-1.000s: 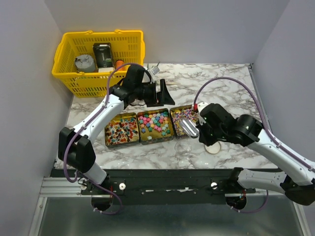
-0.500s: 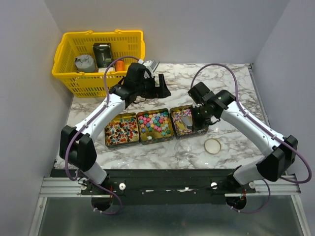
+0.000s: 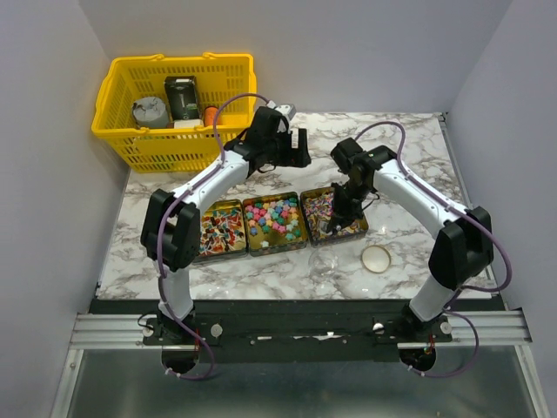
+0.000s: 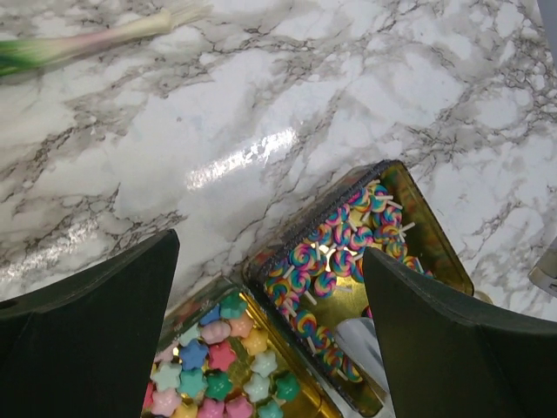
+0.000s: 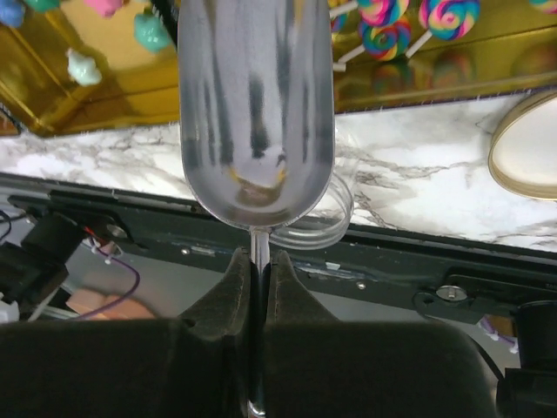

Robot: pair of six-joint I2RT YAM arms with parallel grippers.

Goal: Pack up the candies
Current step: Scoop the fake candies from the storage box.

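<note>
On the marble table point(image 5: 418, 183), candies point(image 5: 448, 17) in the lollipop tin point(image 5: 392, 83) lie just ahead of the scoop point(image 5: 255, 113) clenched by the right gripper point(image 5: 255, 279); the left gripper point(image 4: 270, 270) hangs released.

The left arm point(image 3: 207, 185) and the right arm point(image 3: 416, 196) each had smooth white shells, with fat black joints point(image 3: 172, 233) between them. A thin purple cable point(image 3: 228, 106) ran in loops along each arm. The fingers point(image 4: 87, 340) were dull black wedges, wide at the back and thin at the tip. The right arm's pads point(image 5: 228, 292) were black too and looked a bit rough.
</note>
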